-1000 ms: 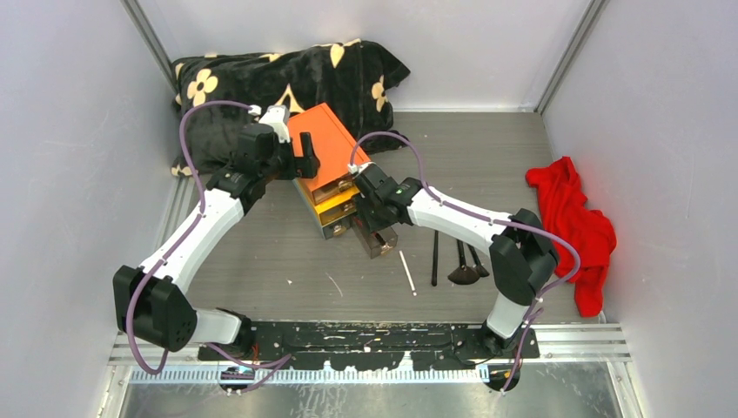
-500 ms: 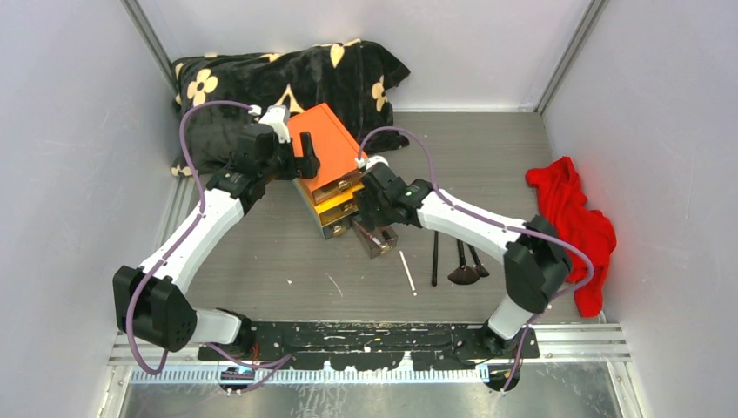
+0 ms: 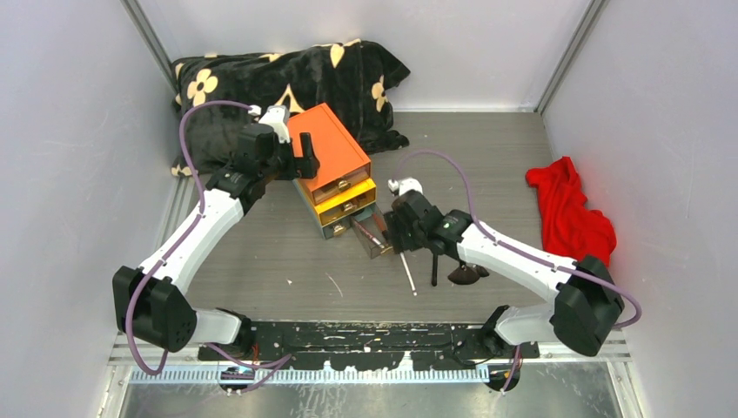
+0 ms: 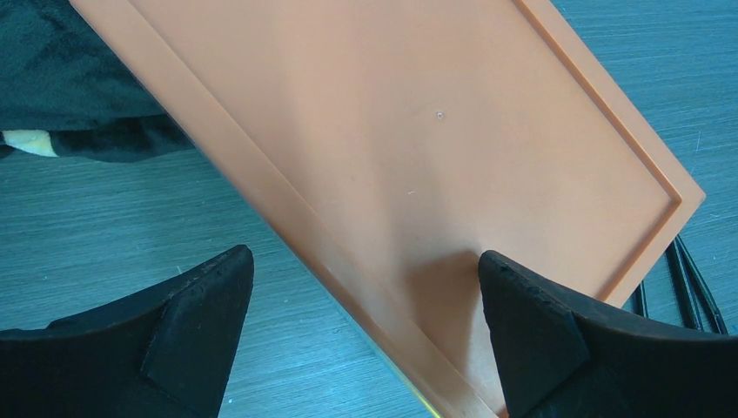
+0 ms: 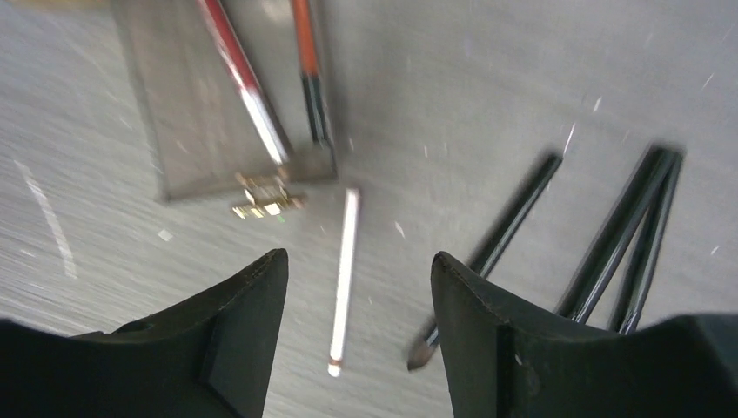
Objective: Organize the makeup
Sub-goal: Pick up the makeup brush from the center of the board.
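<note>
The makeup lies in two spots. A red tube [image 5: 239, 74] and an orange-and-black pencil [image 5: 309, 70] rest in the pulled-out clear drawer [image 5: 191, 113]. On the table by it lie a thin white stick [image 5: 342, 279] and slim black brushes [image 5: 513, 226] [image 5: 622, 231]. My right gripper [image 5: 357, 261] hangs open and empty just above the white stick, the drawer's front ahead of it. From above, the right gripper [image 3: 394, 233] is beside the drawer [image 3: 379, 246], with the brushes [image 3: 433, 261] to its right. My left gripper [image 4: 363, 259] is open, astride the orange lid's left edge.
The orange-topped box [image 3: 329, 148] with stacked drawers stands mid-table. A black flowered blanket [image 3: 287, 78] lies behind it against the back wall. A red cloth [image 3: 570, 213] sits at the right wall. Grey walls close in on three sides.
My right gripper has drawn back from the open drawer toward the near right, and its jaws stand wider. The right elbow has swung right. The left arm has not moved.
</note>
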